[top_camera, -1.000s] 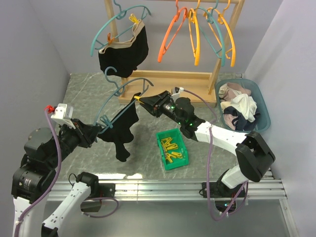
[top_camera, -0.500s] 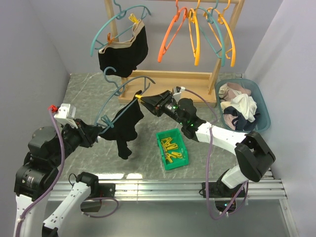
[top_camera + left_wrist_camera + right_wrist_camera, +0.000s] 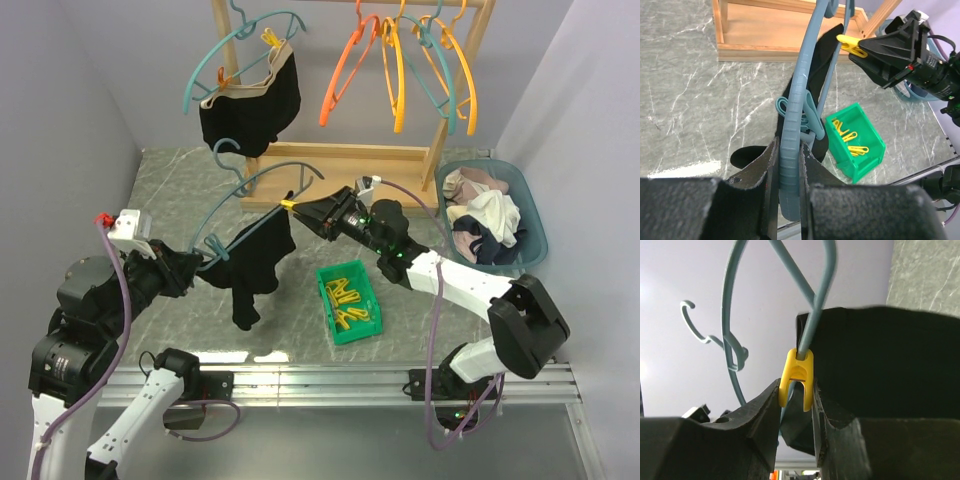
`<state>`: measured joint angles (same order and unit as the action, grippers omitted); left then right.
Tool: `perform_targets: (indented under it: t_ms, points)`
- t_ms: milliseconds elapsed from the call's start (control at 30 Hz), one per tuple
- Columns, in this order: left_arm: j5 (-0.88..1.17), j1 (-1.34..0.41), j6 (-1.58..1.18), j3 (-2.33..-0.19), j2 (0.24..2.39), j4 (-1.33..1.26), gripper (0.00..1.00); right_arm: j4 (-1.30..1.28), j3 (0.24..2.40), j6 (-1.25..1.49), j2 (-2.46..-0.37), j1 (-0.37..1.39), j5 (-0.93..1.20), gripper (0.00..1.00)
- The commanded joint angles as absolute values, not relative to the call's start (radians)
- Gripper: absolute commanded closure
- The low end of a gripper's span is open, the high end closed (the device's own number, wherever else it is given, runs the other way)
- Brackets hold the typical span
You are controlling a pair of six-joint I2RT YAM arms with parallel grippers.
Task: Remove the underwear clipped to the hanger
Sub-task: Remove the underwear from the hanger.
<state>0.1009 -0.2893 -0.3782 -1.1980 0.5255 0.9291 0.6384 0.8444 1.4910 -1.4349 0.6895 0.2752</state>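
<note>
One underwear (image 3: 255, 262) hangs, seemingly touching, beside right tool (image 3: 297, 206) pinching peg (image 3: 796, 376)

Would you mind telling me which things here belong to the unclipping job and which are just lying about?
In the job: black underwear, teal hanger, yellow peg, left tool, right tool.
Lying about: green peg bin, laundry basket, empty orange hangers.

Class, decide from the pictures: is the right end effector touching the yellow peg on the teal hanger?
Touching. The right wrist view shows the right end effector with a finger pressed against each side of the yellow peg, no gap visible.
</note>
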Motion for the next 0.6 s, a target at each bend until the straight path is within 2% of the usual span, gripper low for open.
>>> perform_targets:
  t_ms: [0,333,567]
  points:
    - [0.069,-0.282,-0.362,-1.216,0.528,0.888,0.99,0.650,0.833,1.457,-1.374,0.666,0.334,1.00]
    - [0.195,-0.282,-0.380,-1.247,0.538,0.854,0.99,0.632,0.885,1.453,-1.427,0.660,0.357,1.00]
    - [0.124,-0.282,-0.370,-1.233,0.532,0.871,0.99,0.612,0.839,1.413,-1.359,0.658,0.347,1.00]
